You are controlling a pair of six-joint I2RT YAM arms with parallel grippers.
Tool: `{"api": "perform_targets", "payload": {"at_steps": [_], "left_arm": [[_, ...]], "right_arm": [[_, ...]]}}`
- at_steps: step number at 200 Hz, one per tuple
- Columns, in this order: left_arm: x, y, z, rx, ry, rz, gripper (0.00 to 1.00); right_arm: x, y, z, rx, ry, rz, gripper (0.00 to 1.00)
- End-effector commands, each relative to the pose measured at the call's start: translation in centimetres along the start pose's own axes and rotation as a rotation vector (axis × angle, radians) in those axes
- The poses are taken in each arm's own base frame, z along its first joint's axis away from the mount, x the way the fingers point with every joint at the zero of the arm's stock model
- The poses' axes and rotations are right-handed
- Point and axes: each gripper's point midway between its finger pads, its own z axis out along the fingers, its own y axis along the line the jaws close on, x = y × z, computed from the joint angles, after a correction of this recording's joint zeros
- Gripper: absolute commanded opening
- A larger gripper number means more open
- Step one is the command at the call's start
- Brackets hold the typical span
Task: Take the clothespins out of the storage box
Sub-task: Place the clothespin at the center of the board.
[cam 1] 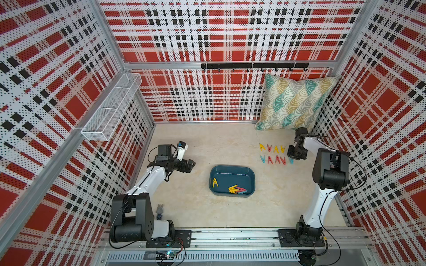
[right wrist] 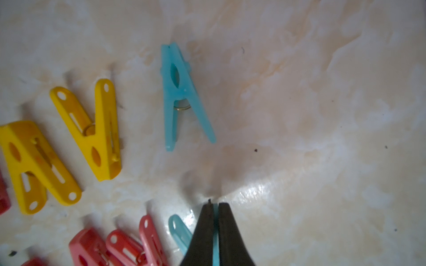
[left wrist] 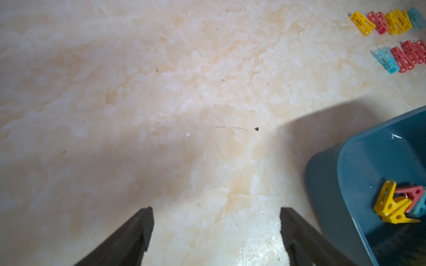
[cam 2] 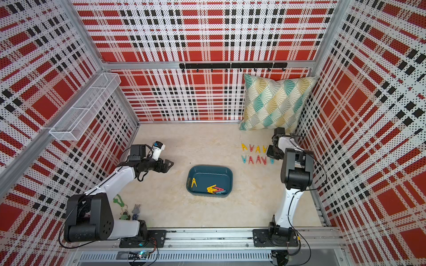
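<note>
The right gripper (right wrist: 215,205) has its jaws clamped on one leg of a light blue clothespin (right wrist: 178,231), at the 3 o'clock end of the nearer row. The left gripper (left wrist: 215,213) has its jaws wide apart above the bare table (left wrist: 161,92). The storage box (cam 1: 230,173) sits mid-table and holds a yellow clothespin (cam 1: 215,182) and a mixed heap (cam 1: 237,190). In both top views, two rows of clothespins (cam 1: 277,159) lie at 2 o'clock from the box, and the left gripper is at 10 o'clock.

light blue clothespin (right wrist: 179,235) mostly hidden inside right tool (right wrist: 215,203), storage box (left wrist: 322,184) cut off, perhaps half
</note>
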Motion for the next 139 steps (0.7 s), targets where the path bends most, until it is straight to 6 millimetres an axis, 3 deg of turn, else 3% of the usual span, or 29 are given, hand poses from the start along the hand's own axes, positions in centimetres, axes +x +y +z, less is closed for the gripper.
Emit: {"api": "perform_targets", "payload": {"at_steps": [1,32,62,99,116,139], "left_arm": [[-0.2,0.0,-0.4,0.001,-0.019,0.004,0.91],[-0.3,0.0,-0.5,0.001,-0.023,0.005,0.92],[-0.4,0.0,-0.5,0.0,-0.024,0.006,0.92],[-0.4,0.5,-0.6,-0.03,-0.019,0.002,0.91],[-0.9,1.1,-1.0,-0.065,-0.038,0.001,0.91],[-1.2,1.5,-1.3,-0.093,-0.053,-0.003,0.92]], "right_arm": [[0.3,-0.5,0.5,0.018,0.021,-0.004,0.12],[0.3,-0.6,0.0,0.023,0.015,-0.002,0.22],[-0.5,-0.5,-2.1,0.006,-0.023,0.009,0.29],[-1.4,0.7,-7.2,-0.079,-0.121,0.026,0.34],[-0.9,2.4,-10.2,-0.163,-0.172,0.012,0.36],[1.4,6.1,-14.2,-0.259,-0.229,-0.067,0.38]]}}
